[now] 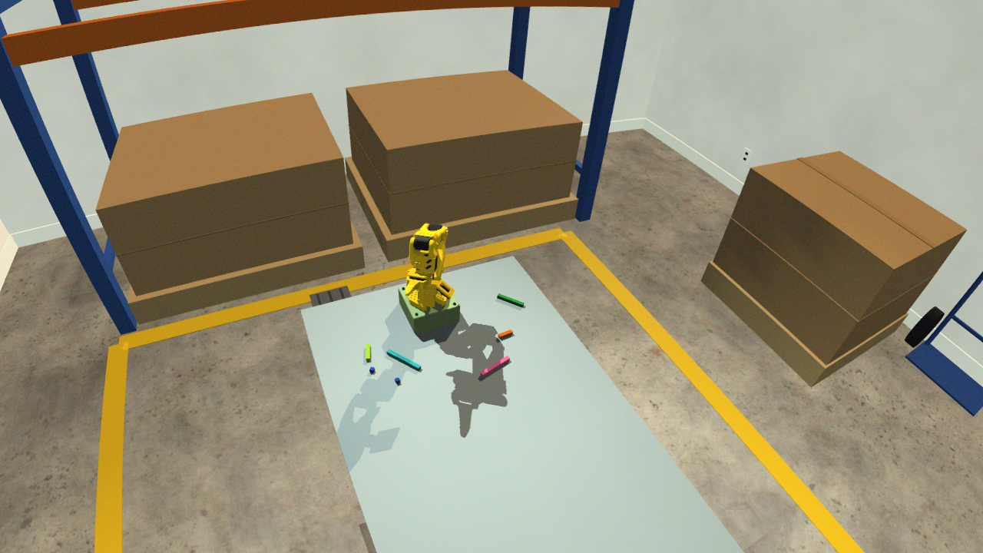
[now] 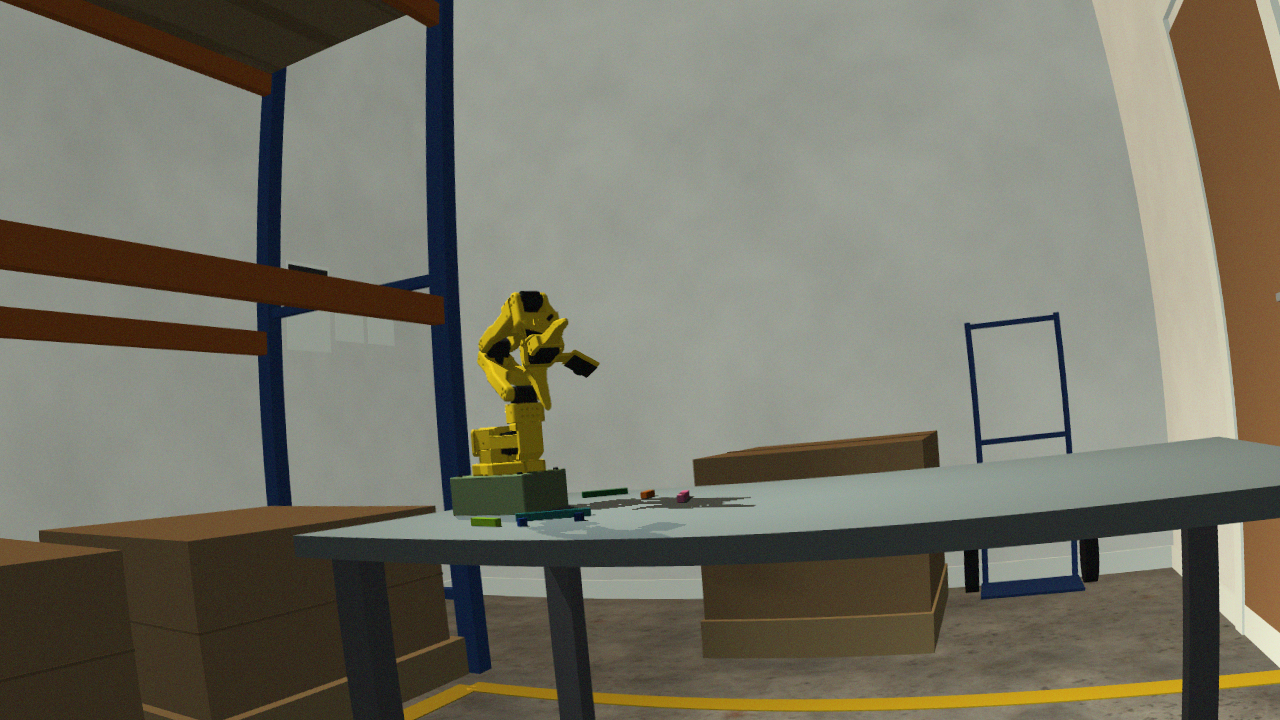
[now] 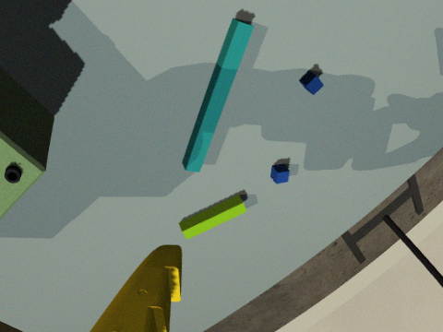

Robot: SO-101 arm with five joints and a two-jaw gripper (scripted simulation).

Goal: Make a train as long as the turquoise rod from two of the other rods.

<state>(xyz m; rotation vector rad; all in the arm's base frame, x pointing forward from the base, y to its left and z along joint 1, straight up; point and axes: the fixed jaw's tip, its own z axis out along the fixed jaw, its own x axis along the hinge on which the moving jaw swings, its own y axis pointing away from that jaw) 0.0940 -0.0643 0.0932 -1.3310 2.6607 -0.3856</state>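
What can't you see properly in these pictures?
- Wrist view: only one yellow finger shows; the other is cut off by the edge.
- Wrist view: the pink, orange and green rods lie outside the picture.
- Exterior view: the blue cubes are too small to find; the pink rod shows only its end.
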